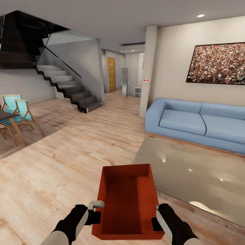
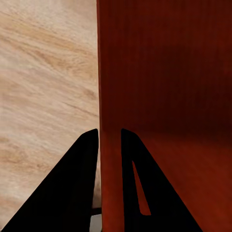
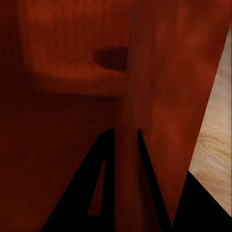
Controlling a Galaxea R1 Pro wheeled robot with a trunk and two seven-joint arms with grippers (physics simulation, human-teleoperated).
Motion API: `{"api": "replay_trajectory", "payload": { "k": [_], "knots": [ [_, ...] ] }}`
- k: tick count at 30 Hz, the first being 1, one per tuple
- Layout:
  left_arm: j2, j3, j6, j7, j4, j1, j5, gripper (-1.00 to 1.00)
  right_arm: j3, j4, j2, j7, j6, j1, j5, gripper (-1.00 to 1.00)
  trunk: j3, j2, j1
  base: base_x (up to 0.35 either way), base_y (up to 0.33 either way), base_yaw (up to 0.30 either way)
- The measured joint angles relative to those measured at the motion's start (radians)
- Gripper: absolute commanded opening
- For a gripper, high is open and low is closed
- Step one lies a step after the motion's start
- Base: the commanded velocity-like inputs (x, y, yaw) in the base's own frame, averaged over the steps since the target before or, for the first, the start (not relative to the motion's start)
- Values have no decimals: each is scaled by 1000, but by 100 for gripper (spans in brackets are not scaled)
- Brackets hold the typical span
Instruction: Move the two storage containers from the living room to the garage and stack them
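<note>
Both jaw pairs are clamped on opposite thin walls of the storage container (image 1: 127, 200), left gripper (image 2: 110, 140) and right gripper (image 3: 126, 137), carried above the living room planks (image 1: 51, 170). Uneven arm motion could let a wall slip free.

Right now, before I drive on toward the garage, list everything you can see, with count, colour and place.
Red-orange rectangular lidless storage container: one, held in front of the robot by its two side walls.
Light wood-plank floor: across the room.
Blue sofa: one, against the right wall.
Glossy grey-beige rug: one, in front of the sofa.
Dark staircase with glass rail: one, left rear.
Turquoise wood-framed chairs: two, far left beside a dark table.
Speckled framed picture: one, above the sofa.
Orange-brown door: one, down the hallway.
Left gripper: black, clamped on the container's left wall.
Right gripper: black, clamped on its right wall.
</note>
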Motion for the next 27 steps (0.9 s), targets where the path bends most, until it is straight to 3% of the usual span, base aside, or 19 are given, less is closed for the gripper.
{"api": "replay_trajectory", "payload": {
  "k": [27],
  "knots": [
    [0, 0, 0, 0, 0, 0, 0, -100, 0, 0, 0, 0, 0, 0, 0, -100, 0, 0, 0, 218, 250, 0]
  ]
}}
